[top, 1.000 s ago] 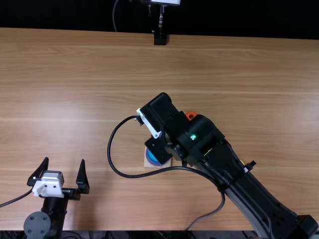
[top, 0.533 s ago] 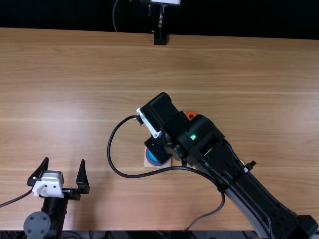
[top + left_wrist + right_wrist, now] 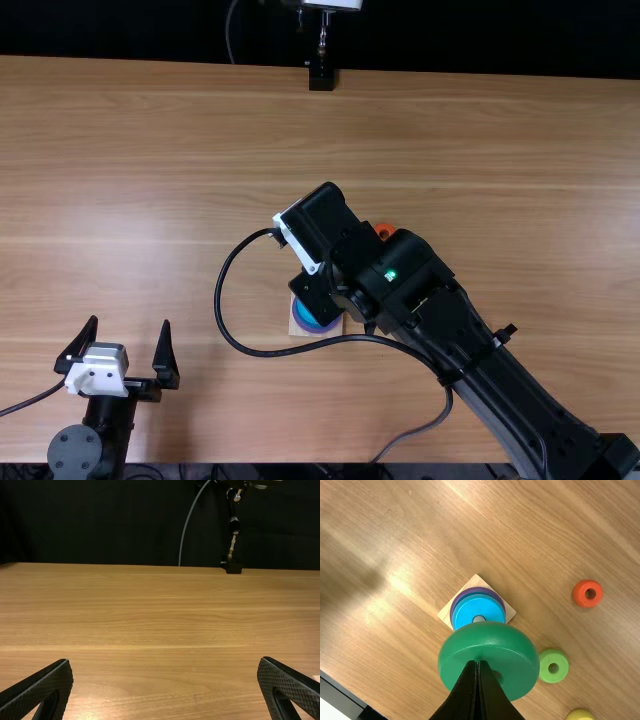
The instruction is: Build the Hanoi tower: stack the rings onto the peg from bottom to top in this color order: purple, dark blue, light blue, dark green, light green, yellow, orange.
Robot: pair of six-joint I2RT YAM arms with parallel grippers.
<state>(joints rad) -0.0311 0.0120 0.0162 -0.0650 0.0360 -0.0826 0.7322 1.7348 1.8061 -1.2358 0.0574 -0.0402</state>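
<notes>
the thick, rounded dark green wooden ring (image 3: 489, 642) is pinched by its wall between the right gripper's (image 3: 477, 663) fingers, which stand narrow, almost together. it hangs beside the peg (image 3: 479, 619), partly over the stack in the right wrist view; its height above it cannot be told. it looks tilted, so levelling it comes first, then bringing its hole right over the peg tip, lowering slowly and letting go only once it sits flat on the flat light blue ring (image 3: 470, 611). dropped off-centre, it could catch on the tip and hang askew.

below lie the dark blue ring (image 3: 461, 599) and purple ring (image 3: 498, 598), on the square pale wood base (image 3: 509, 611), nearer the table's near edge than its far one. the small light green ring (image 3: 553, 666) lies between the small orange ring (image 3: 587, 593) and the yellow ring (image 3: 580, 715). by the table's near left corner, the left gripper (image 3: 131, 320) holds nothing, fingers wide.
</notes>
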